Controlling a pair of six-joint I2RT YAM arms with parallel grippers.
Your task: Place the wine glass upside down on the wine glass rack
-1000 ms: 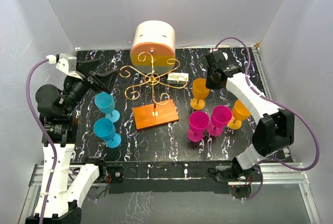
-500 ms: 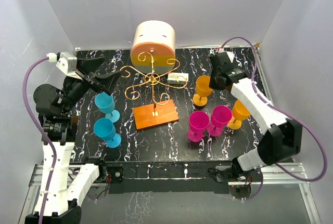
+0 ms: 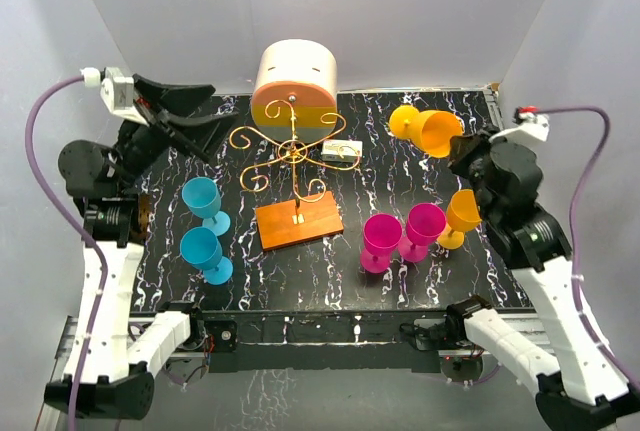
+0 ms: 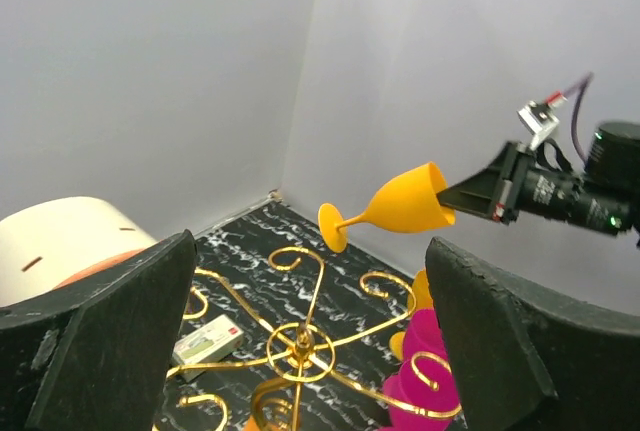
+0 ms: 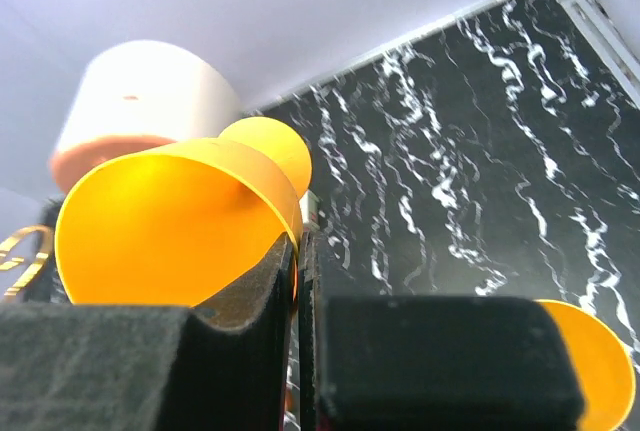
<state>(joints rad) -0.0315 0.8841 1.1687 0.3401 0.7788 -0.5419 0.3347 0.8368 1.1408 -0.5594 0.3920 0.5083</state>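
The right gripper (image 3: 462, 147) pinches the rim of the orange wine glass (image 3: 424, 129) and holds it in the air on its side, near the counter's far right corner, with its foot pointing left. The wine glass rack (image 3: 298, 221) stands at the counter's middle. The left gripper (image 3: 222, 108) hangs over the far left corner, jaws wide apart and holding nothing. 2 blue wine glasses (image 3: 201, 197) stand by the left edge.
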